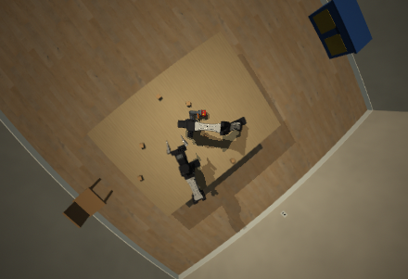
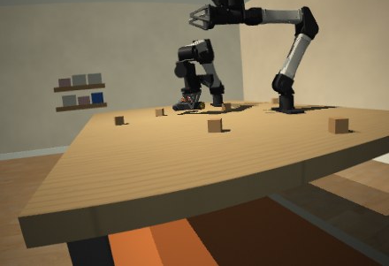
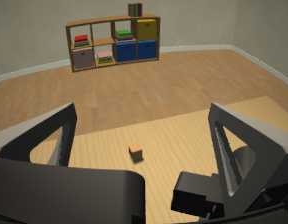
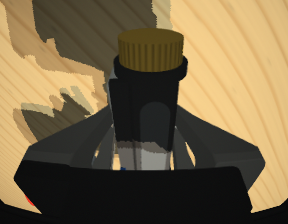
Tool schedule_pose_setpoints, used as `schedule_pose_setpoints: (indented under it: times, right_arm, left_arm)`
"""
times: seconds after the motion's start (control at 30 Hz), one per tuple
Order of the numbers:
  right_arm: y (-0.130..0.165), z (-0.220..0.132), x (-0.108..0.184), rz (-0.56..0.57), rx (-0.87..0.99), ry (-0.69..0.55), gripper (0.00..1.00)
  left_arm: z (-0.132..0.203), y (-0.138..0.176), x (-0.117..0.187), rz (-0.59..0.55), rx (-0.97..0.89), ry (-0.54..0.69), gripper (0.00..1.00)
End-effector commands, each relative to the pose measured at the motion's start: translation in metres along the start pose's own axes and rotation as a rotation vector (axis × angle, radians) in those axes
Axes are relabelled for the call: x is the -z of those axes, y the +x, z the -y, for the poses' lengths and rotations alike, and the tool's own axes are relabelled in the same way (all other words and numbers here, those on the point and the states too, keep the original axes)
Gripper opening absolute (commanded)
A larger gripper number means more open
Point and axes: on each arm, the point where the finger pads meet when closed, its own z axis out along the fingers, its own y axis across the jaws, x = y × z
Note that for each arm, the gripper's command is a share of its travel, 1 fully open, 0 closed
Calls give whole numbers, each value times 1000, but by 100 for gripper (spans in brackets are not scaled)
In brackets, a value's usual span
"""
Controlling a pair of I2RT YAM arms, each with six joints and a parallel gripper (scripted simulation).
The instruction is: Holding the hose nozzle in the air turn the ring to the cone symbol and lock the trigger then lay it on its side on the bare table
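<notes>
The hose nozzle (image 1: 204, 112) (image 2: 179, 106) (image 4: 145, 95) is dark, with red parts and a ribbed brass-coloured end cap. My right gripper (image 2: 193, 98) (image 4: 143, 110) is shut on its dark body, with the cap sticking out past the fingertips. The nozzle is low over the table; a gap beneath it cannot be made out. The ring symbols, white arrow, trigger and lock levers cannot be made out. My left gripper (image 1: 176, 140) (image 2: 191, 19) (image 3: 142, 110) is open and empty, high above the table and away from the nozzle.
The wooden table (image 1: 218, 66) (image 2: 146, 151) carries several small wooden blocks. One block (image 1: 188, 104) lies close to the nozzle. Another block (image 1: 159, 97) lies farther off. Part of the right arm (image 3: 192, 192) shows beside the left gripper's finger.
</notes>
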Motion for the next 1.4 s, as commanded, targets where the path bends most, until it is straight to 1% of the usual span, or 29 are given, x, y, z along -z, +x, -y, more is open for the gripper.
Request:
schedule_pose_setpoints:
  times: [0.0,0.07,0.2,0.23,0.3,0.43,0.47,0.53,0.57,0.6,0.63,0.77,0.8,0.83,0.9,1.13,1.17,1.37]
  right_arm:
    - [-3,-1,-2,-25,5,4,36]
    - [-4,3,9,-26,7,41,36]
    - [1,-2,-23,-27,-3,-30,36]
    - [2,-1,-5,-25,-5,4,36]
    - [2,1,7,-25,-5,32,36]
    - [2,-2,4,-25,-5,21,36]
    - [4,1,-10,-26,-3,8,36]
    - [3,-2,-15,-26,-6,-13,36]
    - [3,0,-17,-26,-6,-13,36]
    - [4,-4,-12,-26,-3,-10,36]
    - [4,2,-7,-26,-8,13,36]
    - [5,-4,-29,-26,-4,-41,36]
    - [6,1,-13,-24,-4,4,36]
    - [3,3,-4,-27,-6,19,50]
    - [3,2,-8,-27,1,9,50]
    - [3,2,-8,-27,1,9,50]
    - [3,2,-8,-27,1,9,63]
    - [3,2,-8,-27,-1,9,63]
  left_arm:
    - [-1,2,-7,-15,5,1,100]
    - [-1,2,-7,-15,5,1,100]
    - [-1,2,-7,-15,5,1,100]
    - [-1,2,-7,-15,5,1,100]
    - [-1,2,-7,-15,5,1,100]
    - [-1,2,-7,-15,5,1,100]
    - [-1,2,-7,-15,5,1,100]
    - [-1,2,-7,-15,5,1,100]
    - [-1,2,-7,-15,5,1,100]
    - [-1,2,-7,-15,5,1,100]
    - [-1,2,-7,-15,5,1,100]
    - [-1,2,-7,-15,5,1,100]
    - [-1,2,-7,-15,5,1,100]
    - [-1,2,-7,-15,5,1,100]
    - [-1,2,-7,-15,5,1,100]
    - [-1,2,-7,-15,5,1,100]
    - [-1,2,-7,-15,5,1,100]
    - [-1,2,-7,-15,5,1,100]
